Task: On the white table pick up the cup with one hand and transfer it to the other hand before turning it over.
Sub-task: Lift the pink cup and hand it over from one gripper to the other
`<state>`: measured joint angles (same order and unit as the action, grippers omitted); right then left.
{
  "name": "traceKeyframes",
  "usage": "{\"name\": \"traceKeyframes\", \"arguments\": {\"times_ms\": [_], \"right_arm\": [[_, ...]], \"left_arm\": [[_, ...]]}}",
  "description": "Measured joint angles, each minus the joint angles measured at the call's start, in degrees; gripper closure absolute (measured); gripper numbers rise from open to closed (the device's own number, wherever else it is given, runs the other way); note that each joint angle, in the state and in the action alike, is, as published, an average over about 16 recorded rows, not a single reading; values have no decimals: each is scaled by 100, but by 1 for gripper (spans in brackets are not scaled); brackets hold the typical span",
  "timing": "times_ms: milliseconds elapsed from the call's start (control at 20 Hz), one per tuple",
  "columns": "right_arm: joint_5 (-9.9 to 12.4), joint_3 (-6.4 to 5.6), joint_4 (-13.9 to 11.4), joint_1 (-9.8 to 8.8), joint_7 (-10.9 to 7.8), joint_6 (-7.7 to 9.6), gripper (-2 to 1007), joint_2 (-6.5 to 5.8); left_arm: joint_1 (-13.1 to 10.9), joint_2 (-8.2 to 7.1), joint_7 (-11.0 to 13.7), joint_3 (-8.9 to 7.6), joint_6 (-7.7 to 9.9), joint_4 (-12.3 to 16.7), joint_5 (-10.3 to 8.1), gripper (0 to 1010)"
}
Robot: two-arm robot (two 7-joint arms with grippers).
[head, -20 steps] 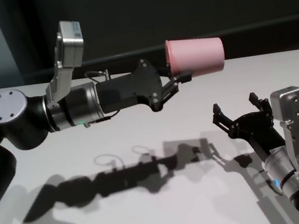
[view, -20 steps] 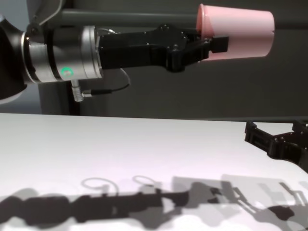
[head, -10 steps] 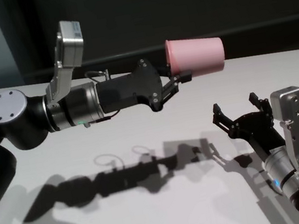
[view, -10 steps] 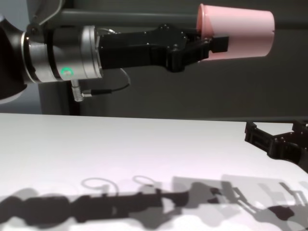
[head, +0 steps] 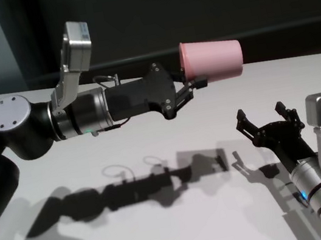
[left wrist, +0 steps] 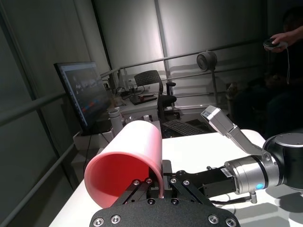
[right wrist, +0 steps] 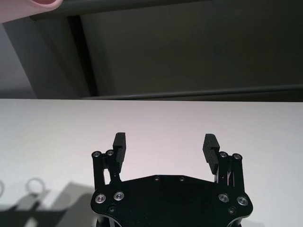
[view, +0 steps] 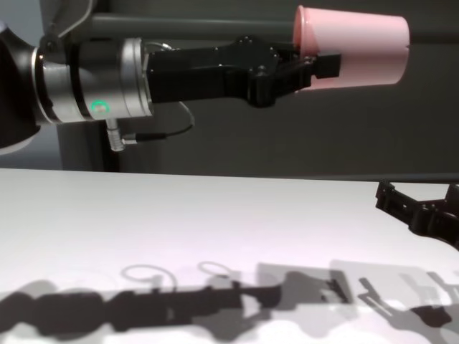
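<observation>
Left tool [head: 194, 83] clamped on rim wall of pink cup [head: 212, 59]; cup held horizontal, high above white surface [head: 151, 140]. Right tool [head: 270, 121] low over surface, jaws wide, empty, well apart from cup. No legible markings on cup or tools.

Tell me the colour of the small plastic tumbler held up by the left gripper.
Pink: the smooth, tapered plastic tumbler shows it best in the chest view.

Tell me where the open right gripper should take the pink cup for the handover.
Probably the closed-base half of the cup: it lies sideways in the air, and the left gripper already pinches the rim wall. The right gripper, open and low to its right, could rise from below and span the narrower bare end.
</observation>
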<state>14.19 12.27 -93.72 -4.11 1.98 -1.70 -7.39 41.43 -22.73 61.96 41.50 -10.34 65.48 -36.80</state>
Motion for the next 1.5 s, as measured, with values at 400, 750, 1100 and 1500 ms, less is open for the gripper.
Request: {"name": "traceKeyframes", "arguments": {"times_ms": [400, 750, 1100, 1500], "right_arm": [[538, -437, -12, -123, -217, 114, 5, 222], [1129, -808, -47, -207, -439, 209, 5, 410], [1856, -1075, -101, -224, -671, 302, 5, 577], [2931, -1346, -137, -166, -907, 552, 5, 760]], "left_arm": [[0, 0, 0, 0, 1, 0, -1, 961], [0, 0, 0, 0, 2, 0, -2, 961], [0, 0, 0, 0, 2, 0, -2, 961], [0, 0, 0, 0, 1, 0, -2, 961]]}}
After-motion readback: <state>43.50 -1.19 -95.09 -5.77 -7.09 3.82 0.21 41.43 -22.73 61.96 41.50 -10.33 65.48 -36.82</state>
